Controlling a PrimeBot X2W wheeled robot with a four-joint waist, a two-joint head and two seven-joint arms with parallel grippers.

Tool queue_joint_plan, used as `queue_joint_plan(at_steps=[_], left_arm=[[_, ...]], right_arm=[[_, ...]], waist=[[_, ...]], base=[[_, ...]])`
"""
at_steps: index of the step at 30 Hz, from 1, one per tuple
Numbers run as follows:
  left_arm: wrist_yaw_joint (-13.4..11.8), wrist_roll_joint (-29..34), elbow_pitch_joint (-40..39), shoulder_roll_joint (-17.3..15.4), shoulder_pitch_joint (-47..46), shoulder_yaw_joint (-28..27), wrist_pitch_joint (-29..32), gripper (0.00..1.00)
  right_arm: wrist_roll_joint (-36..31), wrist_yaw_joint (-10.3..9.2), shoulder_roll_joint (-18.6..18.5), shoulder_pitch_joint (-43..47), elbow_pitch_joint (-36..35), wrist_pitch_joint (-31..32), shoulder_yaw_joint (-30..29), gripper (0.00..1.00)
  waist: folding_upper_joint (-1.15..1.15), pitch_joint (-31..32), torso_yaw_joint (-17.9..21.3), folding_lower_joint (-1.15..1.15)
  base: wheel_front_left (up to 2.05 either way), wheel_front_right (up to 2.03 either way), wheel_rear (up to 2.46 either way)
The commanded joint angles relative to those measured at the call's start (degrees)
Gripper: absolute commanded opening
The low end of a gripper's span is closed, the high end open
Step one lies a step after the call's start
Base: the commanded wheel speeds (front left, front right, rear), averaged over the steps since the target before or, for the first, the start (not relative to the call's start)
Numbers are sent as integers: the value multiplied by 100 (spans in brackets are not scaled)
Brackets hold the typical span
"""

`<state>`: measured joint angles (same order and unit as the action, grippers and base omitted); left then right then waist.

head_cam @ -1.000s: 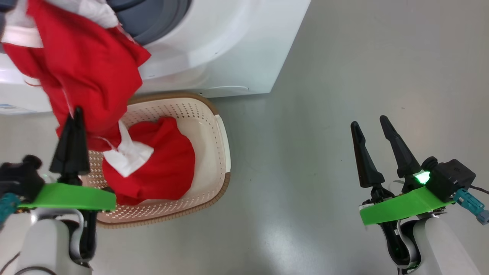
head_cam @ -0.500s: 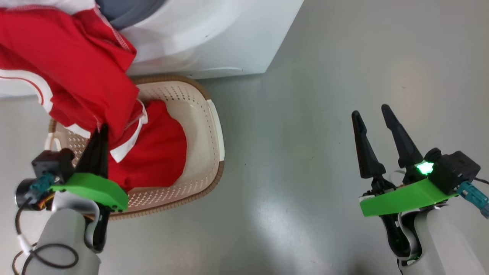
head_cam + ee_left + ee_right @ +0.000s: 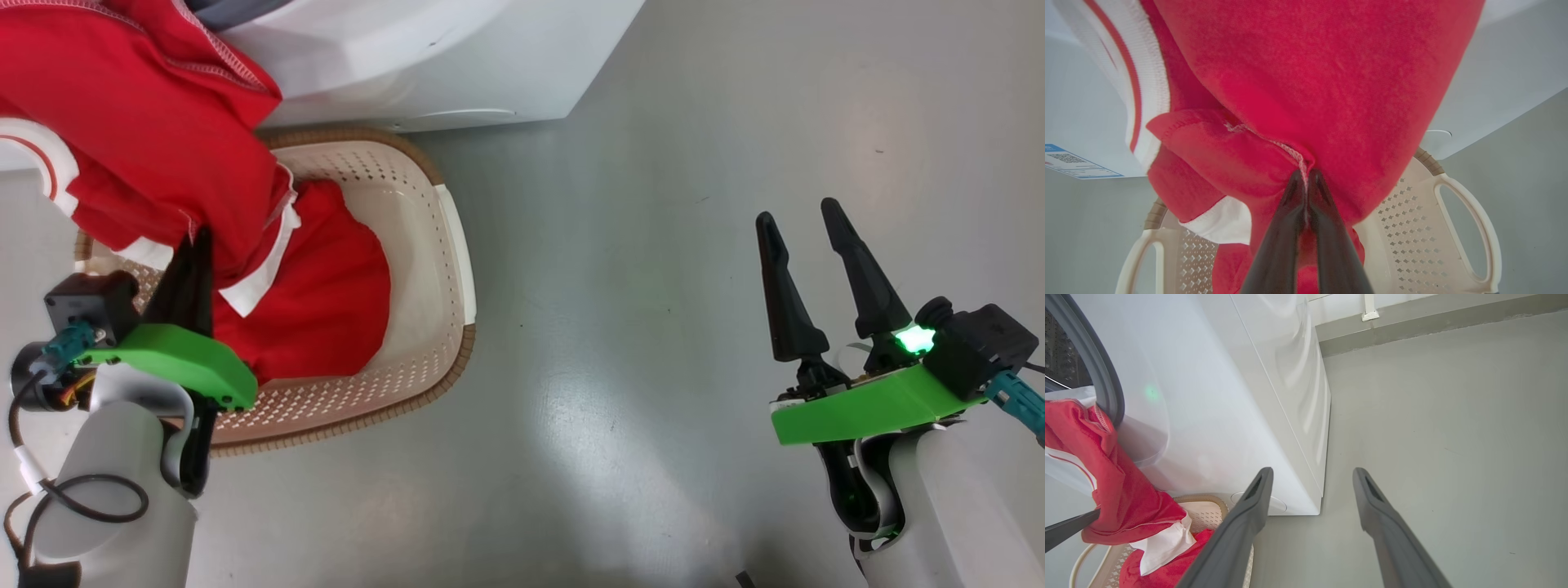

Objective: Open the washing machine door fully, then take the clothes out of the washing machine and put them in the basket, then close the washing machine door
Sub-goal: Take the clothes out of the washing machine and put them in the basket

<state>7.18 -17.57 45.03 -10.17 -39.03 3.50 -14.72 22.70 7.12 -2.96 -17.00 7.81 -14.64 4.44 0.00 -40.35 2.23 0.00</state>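
At the lower left of the head view, my left hand (image 3: 198, 237) was pinched shut on a fold of the clothes (image 3: 155, 139). This was a red garment with white trim, draping from the upper left corner down over the basket (image 3: 453, 245). Some red cloth already lay inside the basket, which sat just in front of the washing machine (image 3: 457, 57) at the top of the frame. The upper part of the garment hung from the machine's mouth.

I judged I was midway through the take-out step. The next move called for opening my left hand and letting go while the garment still hung from the drum, then gripping it again. The risk, as I saw it, was the hem catching on the grey gasket (image 3: 1106, 388) or trailing over the basket's edge.

To the right, the floor (image 3: 653, 327) gave plenty of room. At the lower right my right hand (image 3: 798, 211) stood wide, holding nothing, well apart from the basket.
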Motion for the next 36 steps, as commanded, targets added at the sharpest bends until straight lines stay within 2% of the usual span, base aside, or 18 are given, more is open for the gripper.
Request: queue_joint_plan(at_steps=[1,5,9,21,36], left_arm=[[31,-14,-70,-269,24,-156,-28,68],[31,0,-142,-274,42,-184,-28,89],[31,16,-268,-251,96,-204,-28,99],[31,72,-964,-155,421,-386,-28,100],[31,356,-2619,-60,1387,-784,-28,100]], right_arm=[[-77,36,8,50,-132,-36,107,100],[-88,36,8,35,-112,-36,92,100],[-94,36,8,27,-95,-36,89,100],[-155,36,8,80,-49,-36,67,100],[-244,36,8,233,-12,-36,7,100]], waist=[[0,1,-6,0],[0,39,-28,0],[0,92,-63,0],[0,290,-172,0],[0,556,-262,0]], base=[[0,0,0],[0,0,0],[0,0,0],[0,0,0],[0,0,0]])
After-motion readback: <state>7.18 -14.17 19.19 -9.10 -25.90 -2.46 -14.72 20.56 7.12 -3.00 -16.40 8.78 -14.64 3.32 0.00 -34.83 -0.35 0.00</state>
